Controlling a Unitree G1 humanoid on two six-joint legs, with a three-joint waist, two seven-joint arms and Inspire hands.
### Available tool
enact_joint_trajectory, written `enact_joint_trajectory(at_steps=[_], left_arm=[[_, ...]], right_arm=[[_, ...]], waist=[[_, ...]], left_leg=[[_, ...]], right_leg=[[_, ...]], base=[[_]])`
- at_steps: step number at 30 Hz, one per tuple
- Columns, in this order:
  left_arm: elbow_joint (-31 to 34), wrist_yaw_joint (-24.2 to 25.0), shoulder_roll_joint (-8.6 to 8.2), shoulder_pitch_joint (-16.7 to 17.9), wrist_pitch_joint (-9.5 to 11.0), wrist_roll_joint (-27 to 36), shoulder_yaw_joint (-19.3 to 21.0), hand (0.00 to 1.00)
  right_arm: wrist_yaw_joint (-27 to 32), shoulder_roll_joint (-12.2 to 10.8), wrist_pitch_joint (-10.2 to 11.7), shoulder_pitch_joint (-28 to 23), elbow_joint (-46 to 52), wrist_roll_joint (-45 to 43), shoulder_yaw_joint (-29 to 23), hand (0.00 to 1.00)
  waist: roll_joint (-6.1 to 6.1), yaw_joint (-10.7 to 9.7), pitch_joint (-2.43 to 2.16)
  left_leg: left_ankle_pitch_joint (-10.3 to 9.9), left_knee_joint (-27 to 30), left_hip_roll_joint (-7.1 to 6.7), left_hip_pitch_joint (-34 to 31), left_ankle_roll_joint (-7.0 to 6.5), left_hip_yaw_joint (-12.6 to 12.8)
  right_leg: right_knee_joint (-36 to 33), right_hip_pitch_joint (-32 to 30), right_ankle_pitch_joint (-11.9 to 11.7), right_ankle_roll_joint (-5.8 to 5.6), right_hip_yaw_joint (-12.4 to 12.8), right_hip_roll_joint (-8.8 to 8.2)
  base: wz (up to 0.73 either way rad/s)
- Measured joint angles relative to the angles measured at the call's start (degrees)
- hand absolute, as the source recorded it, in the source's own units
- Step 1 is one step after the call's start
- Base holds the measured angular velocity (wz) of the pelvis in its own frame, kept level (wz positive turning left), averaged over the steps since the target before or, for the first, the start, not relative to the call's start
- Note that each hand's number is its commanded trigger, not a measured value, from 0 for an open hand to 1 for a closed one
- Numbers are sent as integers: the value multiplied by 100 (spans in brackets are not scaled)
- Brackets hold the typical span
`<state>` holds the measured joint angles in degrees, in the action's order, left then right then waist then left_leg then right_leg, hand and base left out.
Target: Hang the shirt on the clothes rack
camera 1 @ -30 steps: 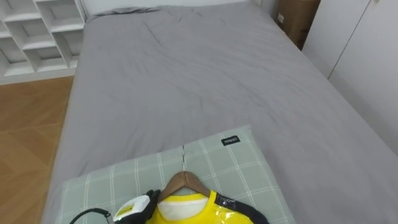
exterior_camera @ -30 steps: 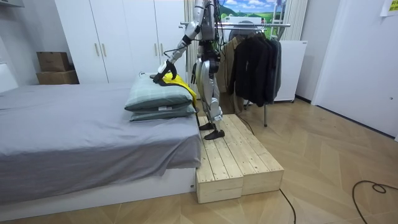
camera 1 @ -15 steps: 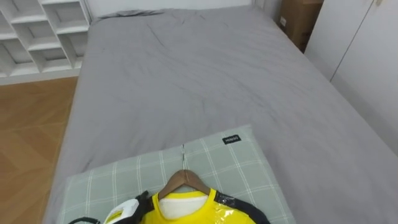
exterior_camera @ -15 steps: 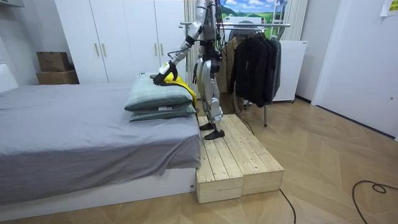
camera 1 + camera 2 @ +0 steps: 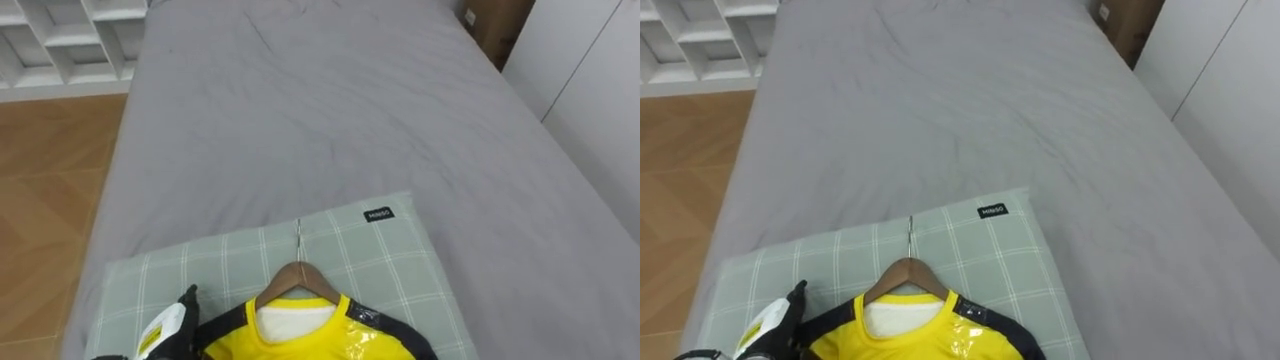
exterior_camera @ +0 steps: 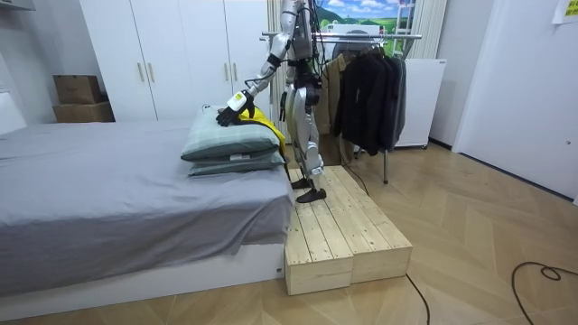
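A yellow shirt (image 5: 300, 342) with dark sleeves sits on a wooden hanger (image 5: 297, 281) whose metal hook (image 5: 299, 238) points toward the bed's far end. It lies on the green checked pillow (image 5: 375, 255) at the bottom of the eye views. My left hand (image 5: 165, 322) is at the lower left, beside the shirt's left sleeve, open, with a dark finger pointing up and nothing held. In the room view I stand on a wooden platform (image 6: 339, 226) by the bed's foot, my left hand (image 6: 232, 103) just above the stacked pillows (image 6: 226, 140).
The grey bed (image 5: 330, 110) stretches ahead. White shelves (image 5: 60, 40) and wood floor lie to its left; white wardrobe doors (image 5: 590, 70) and a cardboard box (image 5: 495, 25) to its right. Behind me stands a clothes rack (image 6: 361, 36) with dark garments (image 6: 370, 99).
My left hand has drawn away from the hanger's left shoulder, out to the left, and sits at about the same height above the pillow. The eye view has tipped slightly downward.
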<state>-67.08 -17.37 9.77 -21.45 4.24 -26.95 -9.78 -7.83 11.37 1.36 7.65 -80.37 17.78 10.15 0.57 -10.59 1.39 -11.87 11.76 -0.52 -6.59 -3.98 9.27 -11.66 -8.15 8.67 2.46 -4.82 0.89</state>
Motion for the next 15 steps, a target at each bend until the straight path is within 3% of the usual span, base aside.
enact_joint_trajectory(at_steps=[3, 8, 15], left_arm=[[-21, 0, 1, -88, 5, 55, 16, 0], [-22, 0, 50, -299, 10, 57, 52, 0], [19, 2, 75, -350, 82, 53, 60, 0]], right_arm=[[91, -63, 13, 51, 0, 2, 28, 0], [172, -154, 53, 184, 1, -37, 283, 0], [170, -194, 56, 307, 3, -156, 327, 0]], waist=[[-14, 2, 10], [-129, 5, 83], [-155, 1, 94]], left_leg=[[13, 7, 1, -99, 1, 1], [65, 38, 1, -330, 10, -20], [65, 124, 3, -488, 10, -51]], right_leg=[[-19, -105, -4, 7, -5, -3], [-108, -347, -12, 20, -32, -12], [-131, -464, -17, 28, -46, -20]], base=[[0], [2], [2]])
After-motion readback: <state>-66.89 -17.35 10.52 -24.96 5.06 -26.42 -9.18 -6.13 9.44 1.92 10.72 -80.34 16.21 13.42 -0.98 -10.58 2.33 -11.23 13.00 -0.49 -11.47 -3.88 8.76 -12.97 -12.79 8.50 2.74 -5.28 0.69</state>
